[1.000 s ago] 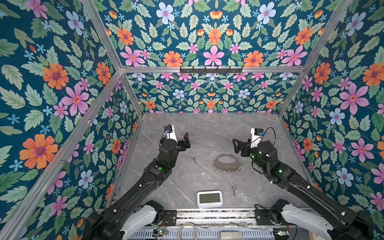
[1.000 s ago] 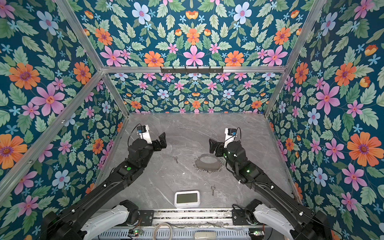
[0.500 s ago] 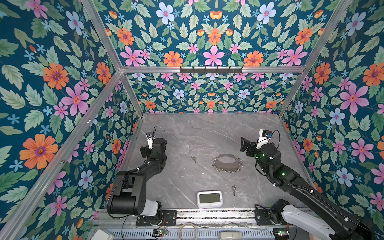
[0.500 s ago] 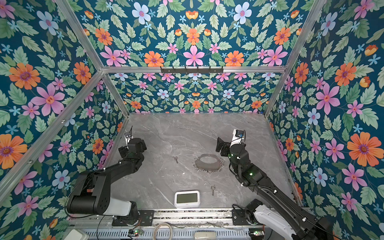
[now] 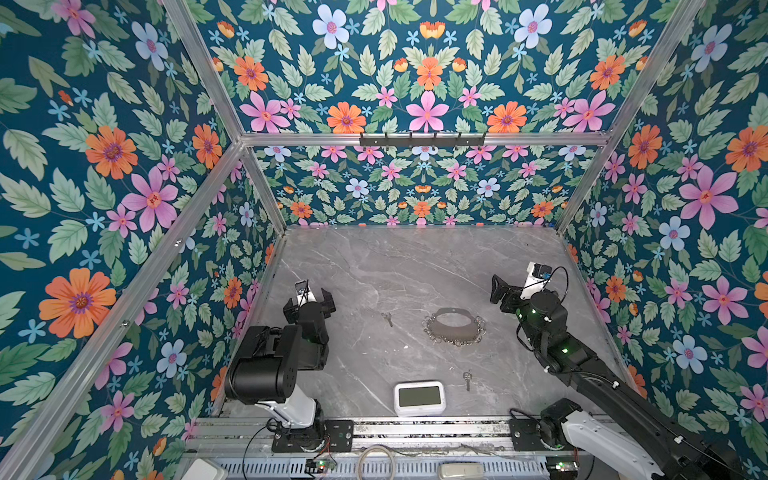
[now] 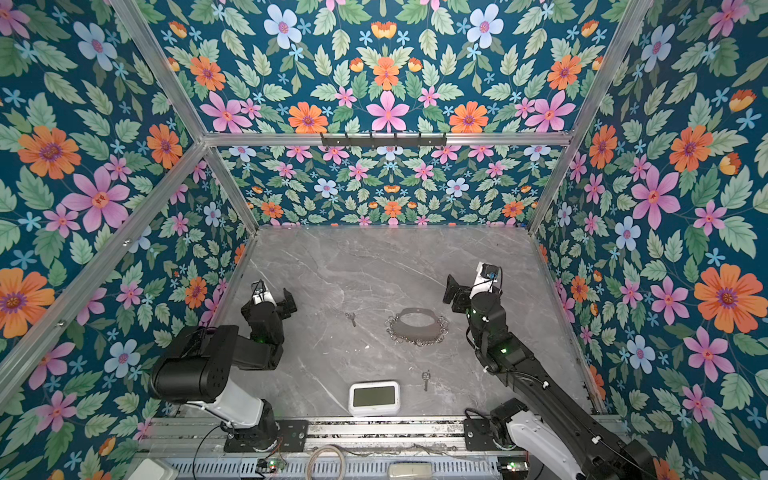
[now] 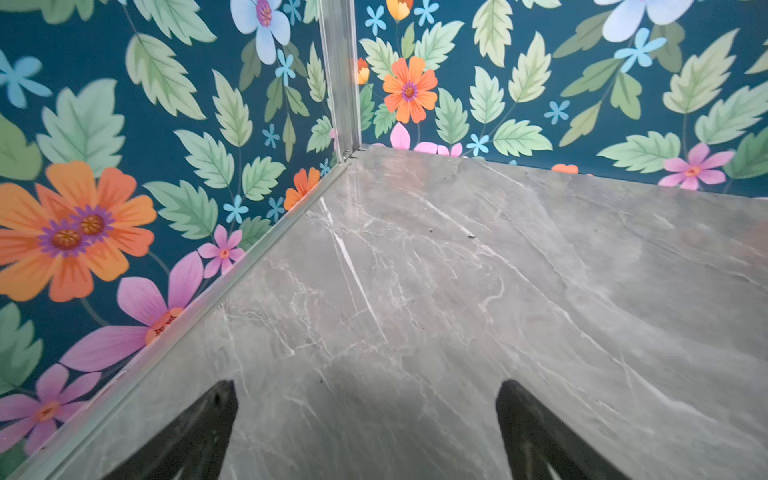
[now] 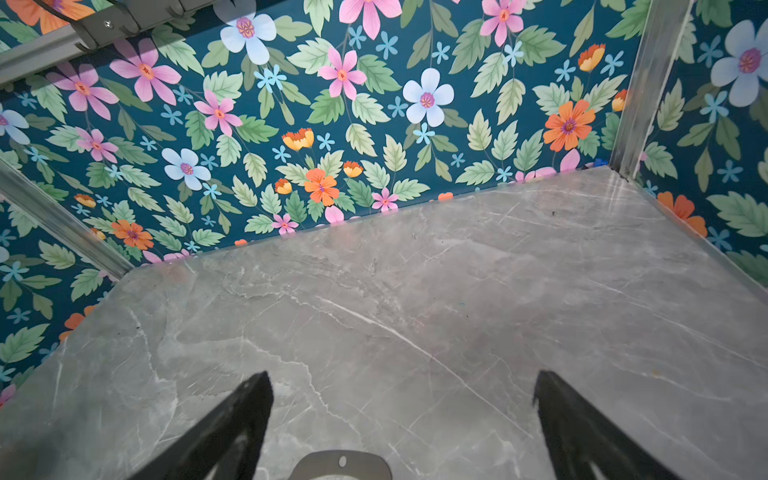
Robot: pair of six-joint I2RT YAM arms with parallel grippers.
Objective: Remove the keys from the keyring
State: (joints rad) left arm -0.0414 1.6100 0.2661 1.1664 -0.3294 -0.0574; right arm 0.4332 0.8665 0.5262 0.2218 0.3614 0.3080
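Marble tabletop (image 5: pixel 415 266) fills the floor of the flowered enclosure, and everything the task concerns lies flat on it. Both arms sit at its sides: the left one is folded close to its base, and the right one is stretched forward along the right wall. The left gripper (image 5: pixel 309 303) hangs low near the left wall with its jaws spread wide and nothing between them. Its wrist view shows only bare stone ahead of the left gripper (image 7: pixel 365 390). The right gripper (image 5: pixel 500 293) is likewise spread and empty.

The keyring (image 5: pixel 453 326) lies near the middle of the table, clearly closer to the right arm, with its row of small rings along the near edge and both ends. In the right wrist view, the plate's edge (image 8: pixel 340 465) peeks in just below the right gripper (image 8: pixel 403 378), between its fingers. The white clock (image 5: pixel 419 398) stands at the front edge, well apart from the plate.

Smallest of all, the left key (image 5: pixel 387 319) lies loose between the keyring and the left gripper, nearer the plate, with its long axis running roughly front to back. The front key (image 5: pixel 467 379) lies just right of the clock, also pointing front to back, with its head toward the back. Neither touches the plate, so the removal looks finished. Whether any key hides among the rings is too fine to tell.
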